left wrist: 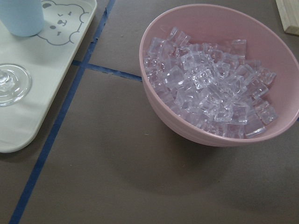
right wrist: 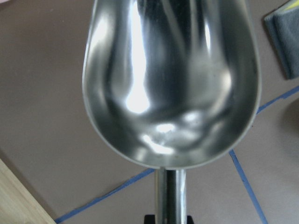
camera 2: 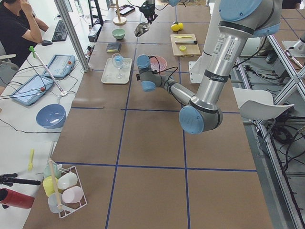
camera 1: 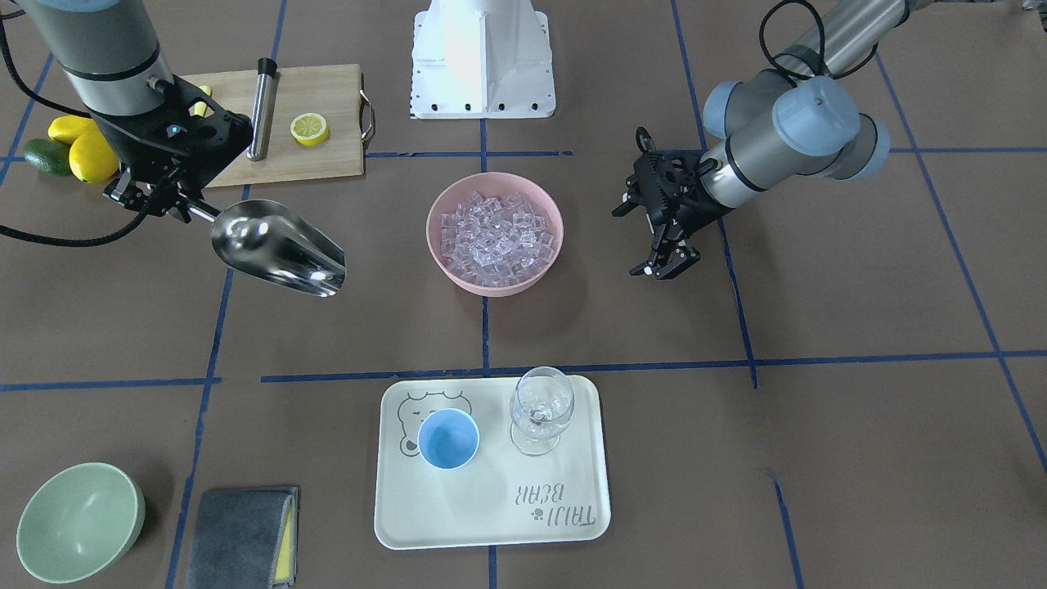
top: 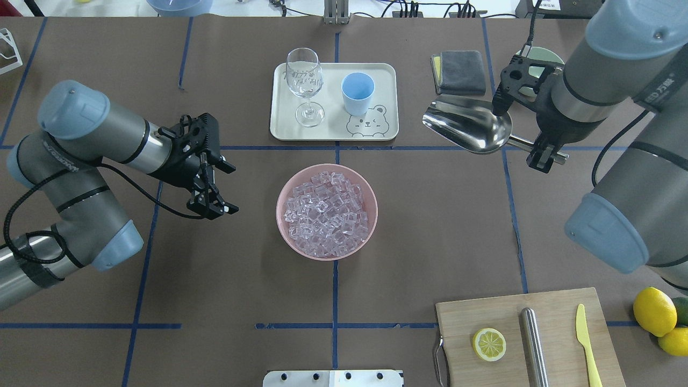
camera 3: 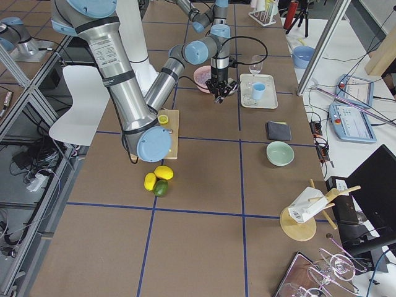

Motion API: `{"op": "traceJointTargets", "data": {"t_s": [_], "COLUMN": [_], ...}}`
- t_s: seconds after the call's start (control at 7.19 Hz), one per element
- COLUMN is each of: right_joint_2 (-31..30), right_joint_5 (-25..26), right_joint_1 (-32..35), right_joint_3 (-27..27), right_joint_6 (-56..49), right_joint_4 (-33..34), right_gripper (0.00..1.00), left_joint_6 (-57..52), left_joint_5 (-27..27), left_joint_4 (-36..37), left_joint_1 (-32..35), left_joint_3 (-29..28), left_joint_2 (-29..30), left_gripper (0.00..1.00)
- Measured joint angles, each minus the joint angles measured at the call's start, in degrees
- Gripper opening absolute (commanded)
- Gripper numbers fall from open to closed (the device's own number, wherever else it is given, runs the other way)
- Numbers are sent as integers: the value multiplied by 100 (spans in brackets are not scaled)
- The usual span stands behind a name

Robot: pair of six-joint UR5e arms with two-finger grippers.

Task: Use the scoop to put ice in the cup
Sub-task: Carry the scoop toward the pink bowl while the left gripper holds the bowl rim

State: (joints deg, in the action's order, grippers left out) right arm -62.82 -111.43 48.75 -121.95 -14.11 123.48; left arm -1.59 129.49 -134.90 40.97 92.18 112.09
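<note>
Wine glass (camera 1: 541, 409) on a cream tray (camera 1: 458, 511), pink bowl (camera 1: 496, 285) mid-table, lemon half (camera 1: 310, 128) and steel cylinder (camera 1: 262, 110) on wooden board (camera 1: 327, 86).

Ice (top: 326, 212) fills the bowl (top: 280, 215) at centre; cup (top: 358, 92) stands on the tray (top: 384, 80) beyond

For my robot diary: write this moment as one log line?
right claw: shut on empty scoop | left claw: open | ice: in bowl | cup: empty
</note>
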Motion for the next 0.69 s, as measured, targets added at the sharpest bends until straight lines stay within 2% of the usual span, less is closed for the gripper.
{"op": "traceJointTargets", "data": {"t_s": [0.28, 0.42, 0.69], "right_joint_2": [923, 1181, 1402], "right_joint_5": [792, 1032, 1166], "right_joint_1": [-271, -424, -688], "right_joint_3": [-25, 2, 178], "right_joint_6": [-390, -469, -522], "right_joint_4": [1444, 1852, 2110], "right_gripper": [0, 0, 0], "left_joint_6": [8, 7, 7], "left_joint_5": [-307, -355, -417], "left_joint_4": [-517, -918, -1304], "left_joint_1": [-310, -406, -562], "left_joint_3": [-210, -388, -549], "left_joint_2": [13, 18, 81], "left_gripper": [100, 100, 100]}}
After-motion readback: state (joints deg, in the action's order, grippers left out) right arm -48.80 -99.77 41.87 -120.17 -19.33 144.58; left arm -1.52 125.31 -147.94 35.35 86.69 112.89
